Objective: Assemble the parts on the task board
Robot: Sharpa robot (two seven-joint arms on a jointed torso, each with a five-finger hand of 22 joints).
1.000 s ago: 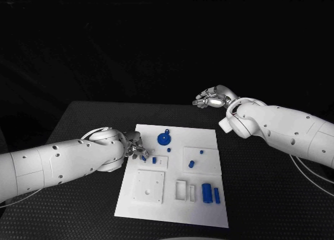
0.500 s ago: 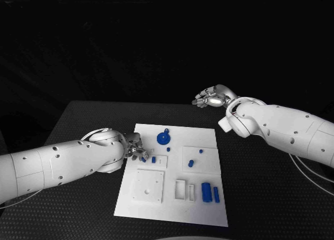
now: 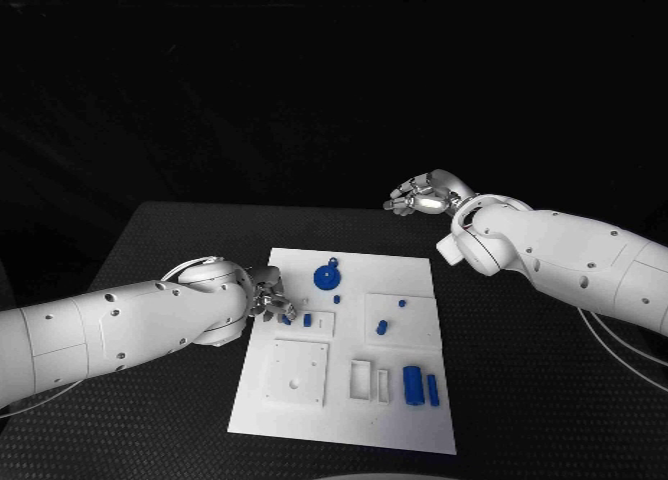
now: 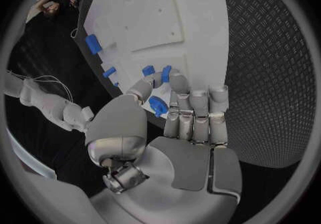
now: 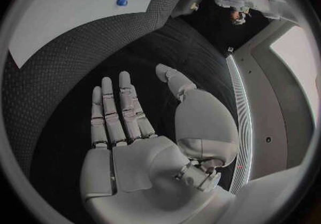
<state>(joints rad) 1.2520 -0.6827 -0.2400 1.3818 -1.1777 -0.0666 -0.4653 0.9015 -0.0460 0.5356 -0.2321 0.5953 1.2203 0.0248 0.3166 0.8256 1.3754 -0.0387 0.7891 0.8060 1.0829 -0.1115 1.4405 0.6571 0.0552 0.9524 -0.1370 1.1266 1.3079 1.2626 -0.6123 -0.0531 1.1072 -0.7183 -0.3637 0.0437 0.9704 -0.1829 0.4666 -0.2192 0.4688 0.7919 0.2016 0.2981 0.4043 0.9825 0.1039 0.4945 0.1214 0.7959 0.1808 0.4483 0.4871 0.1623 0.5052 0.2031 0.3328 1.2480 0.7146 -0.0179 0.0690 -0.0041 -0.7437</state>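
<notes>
Head view: nearest on the task board (image 3: pixel 298 425) lie two blue bars (image 3: pixel 419 385), and at its left edge the left hand (image 3: pixel 271 300) is closed over a small blue part (image 4: pixel 158 105); beyond its far right corner the right hand (image 3: pixel 421 195) hangs above the tabletop (image 3: pixel 176 230), fingers apart and holding nothing. I judge the pinch shallow, so a tilt could drop the part. The left wrist view shows the thumb and fingers (image 4: pixel 192 107) clamping the part, hidden in the head view.

The left hand (image 3: pixel 271 299) hides part of a small blue part (image 4: pixel 158 105) (shape unclear).
</notes>
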